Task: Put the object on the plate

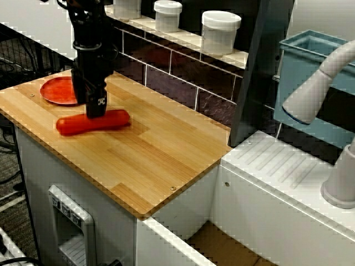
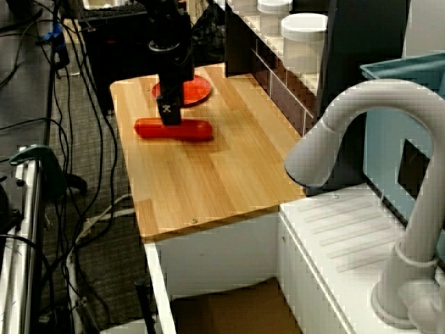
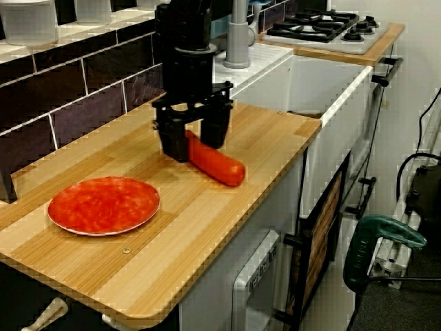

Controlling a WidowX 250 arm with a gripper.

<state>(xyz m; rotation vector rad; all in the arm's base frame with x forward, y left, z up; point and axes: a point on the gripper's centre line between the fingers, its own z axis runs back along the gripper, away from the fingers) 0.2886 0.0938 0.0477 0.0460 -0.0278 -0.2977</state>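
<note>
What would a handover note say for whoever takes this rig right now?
Gripper: lowered over the object, one finger on each side of it; whether the fingers press it cannot be told.
Object: lying flat on the wooden counter, not lifted.
Plate: empty, on the counter beside the object, apart from it.
Done: gripper positioned at the object.
Left: close, lift, carry to the plate, release.

Red-orange object (image 3: 215,161), red plate (image 3: 103,205)
</note>
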